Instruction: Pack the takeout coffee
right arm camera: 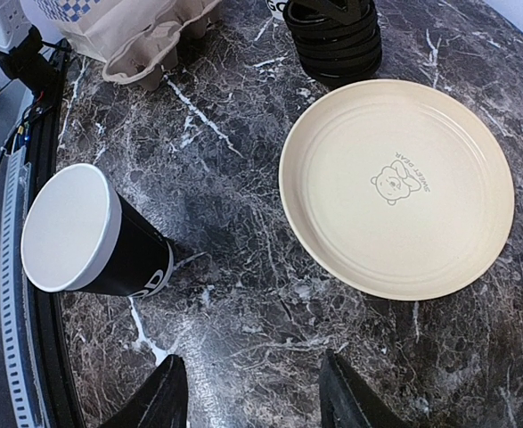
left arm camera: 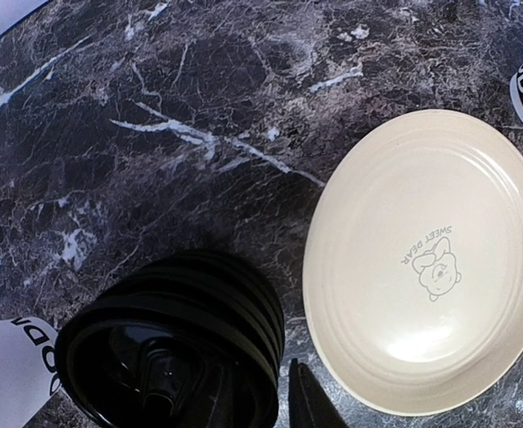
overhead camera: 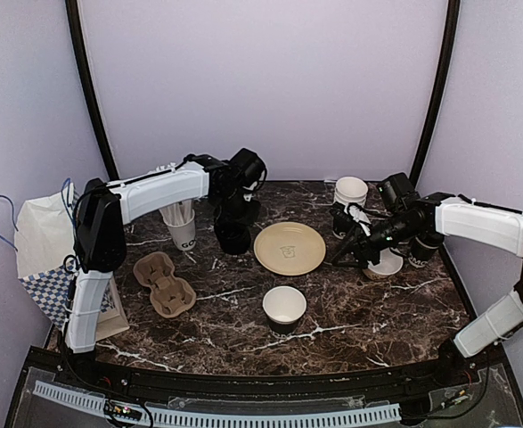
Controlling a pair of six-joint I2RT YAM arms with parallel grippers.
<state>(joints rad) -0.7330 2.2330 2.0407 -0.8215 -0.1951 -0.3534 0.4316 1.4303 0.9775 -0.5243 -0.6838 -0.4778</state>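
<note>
An open black takeout cup with a white inside stands at the front middle; it also shows in the right wrist view. Two more black cups stand at the right. A stack of black lids stands left of the plate and fills the lower left of the left wrist view. My left gripper hangs right over the stack; one fingertip shows just beside its rim, the other is lost against the black lids. My right gripper is open and empty above bare table.
A cream plate lies at the middle. A brown pulp cup carrier and a paper bag are at the left. A white cup of straws stands beside the lids. Stacked white cups and a small white bowl are at the right.
</note>
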